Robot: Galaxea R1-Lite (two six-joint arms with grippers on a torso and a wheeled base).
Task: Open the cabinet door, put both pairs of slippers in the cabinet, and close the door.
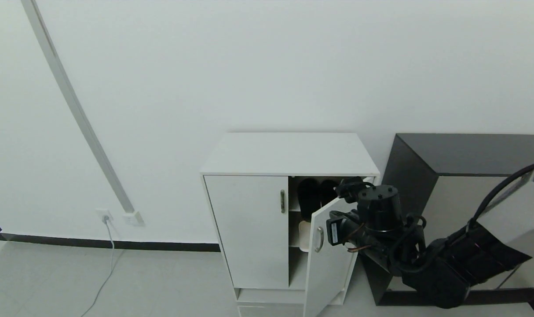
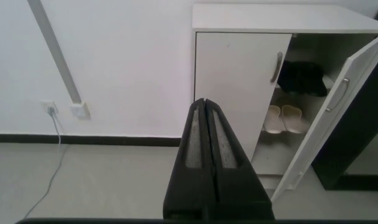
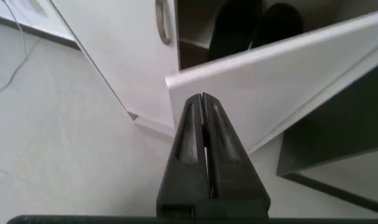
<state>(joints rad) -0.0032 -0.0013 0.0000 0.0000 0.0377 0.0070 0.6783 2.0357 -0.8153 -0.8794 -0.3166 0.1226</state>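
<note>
Half-open cabinet door (image 1: 326, 255), lower centre; right claw (image 3: 204, 99), clenched and empty, just beside it, should push flat, steadily.

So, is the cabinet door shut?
No, partly open. The right door stands out from the cabinet, and black slippers show through the gap.

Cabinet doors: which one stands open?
The right door, swung outward and exposing the black slippers; the left door sits flush shut.
</note>
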